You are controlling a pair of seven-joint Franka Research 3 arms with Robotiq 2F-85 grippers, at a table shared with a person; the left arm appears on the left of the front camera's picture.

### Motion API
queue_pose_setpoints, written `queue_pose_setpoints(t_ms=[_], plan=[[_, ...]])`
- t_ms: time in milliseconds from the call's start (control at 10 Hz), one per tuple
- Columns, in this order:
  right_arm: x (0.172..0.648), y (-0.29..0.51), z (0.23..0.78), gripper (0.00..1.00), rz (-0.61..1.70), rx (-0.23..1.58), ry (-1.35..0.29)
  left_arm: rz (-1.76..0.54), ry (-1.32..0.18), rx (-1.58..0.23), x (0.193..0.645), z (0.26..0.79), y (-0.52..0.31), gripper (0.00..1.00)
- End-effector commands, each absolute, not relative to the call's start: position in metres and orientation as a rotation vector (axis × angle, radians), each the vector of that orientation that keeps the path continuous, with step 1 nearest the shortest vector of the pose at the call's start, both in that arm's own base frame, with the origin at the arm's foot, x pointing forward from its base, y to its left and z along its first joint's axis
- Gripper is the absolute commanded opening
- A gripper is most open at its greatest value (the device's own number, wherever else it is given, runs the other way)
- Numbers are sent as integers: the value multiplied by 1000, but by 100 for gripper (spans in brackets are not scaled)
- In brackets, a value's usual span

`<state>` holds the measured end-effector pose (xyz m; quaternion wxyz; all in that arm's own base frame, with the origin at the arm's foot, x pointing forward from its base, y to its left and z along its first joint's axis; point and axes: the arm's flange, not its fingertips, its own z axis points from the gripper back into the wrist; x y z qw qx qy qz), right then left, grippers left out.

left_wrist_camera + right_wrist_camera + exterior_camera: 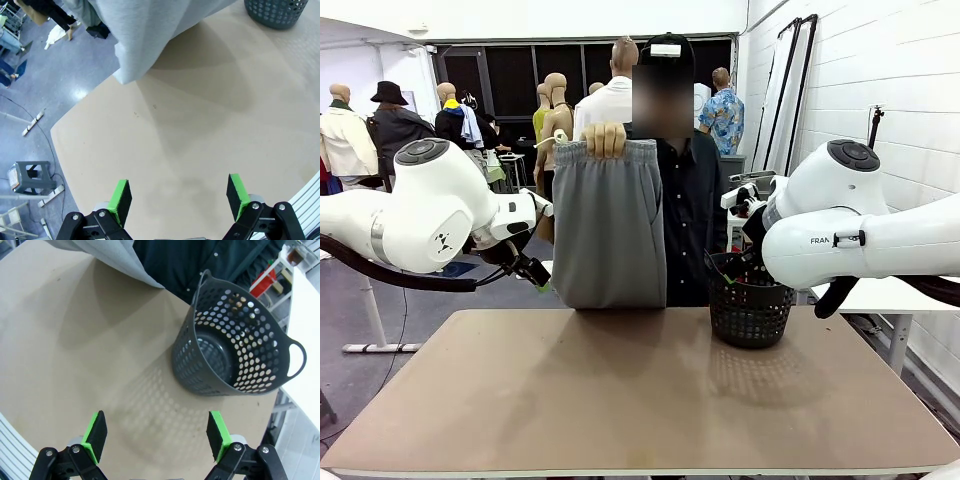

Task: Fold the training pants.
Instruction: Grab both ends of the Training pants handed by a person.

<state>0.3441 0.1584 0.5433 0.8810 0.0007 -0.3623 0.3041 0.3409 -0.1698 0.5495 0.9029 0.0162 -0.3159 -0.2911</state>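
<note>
Pants (608, 225), grey, hang from a hand (605, 138); left gripper (179, 192) and right gripper (157, 427) gape empty.

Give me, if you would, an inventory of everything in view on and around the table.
training pants: one, light grey, hanging at the table's far edge, held up by the waistband
basket: one, dark perforated plastic, far right of the table
table: one, tan, between robot and person
stool: one, grey, on the floor beside the table
person: one, dark shirt, far side
hand: one, gripping the waistband
left claw: one, black with green pads, open above the table
right claw: one, same colours, open near the basket
</note>
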Motion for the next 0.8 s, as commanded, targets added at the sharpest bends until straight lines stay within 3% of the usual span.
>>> queue_pose_setpoints(t_ms=[0,700], plan=[[344,158,542,100,634,-2,-761,-608,-653,32,341,550,-169,100],[344,158,542,100,634,-2,-761,-608,-653,32,341,550,-169,100]])
